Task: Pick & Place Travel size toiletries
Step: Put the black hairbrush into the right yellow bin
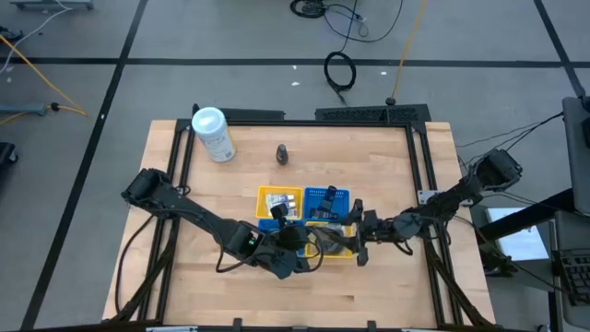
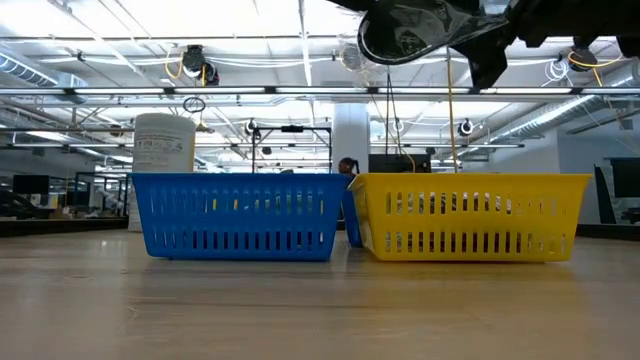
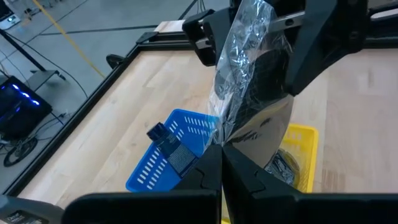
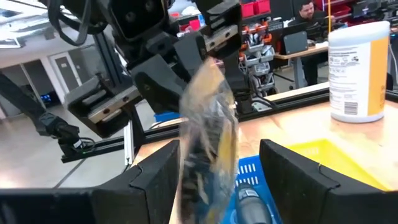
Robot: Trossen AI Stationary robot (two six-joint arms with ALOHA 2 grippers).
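Clear-wrapped disc [image 3: 252,93] hangs above the yellow basket [image 3: 298,155], pinched by the left gripper [image 3: 221,149]; crinkly, light, slippery. Right gripper [image 4: 217,180] gapes.

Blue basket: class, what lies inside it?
In the blue basket, the left wrist view shows one small dark bottle. A clear wrapped pack, pinched by the left end effector, covers part of the basket, so other contents cannot be seen.

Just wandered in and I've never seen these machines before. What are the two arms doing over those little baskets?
The left gripper is pinched shut on a clear wrapped packet with dark contents, holding it up above the blue basket and yellow basket. The right gripper is open around the same packet, as if taking it over. A white canister and a small dark bottle stand apart on the table.
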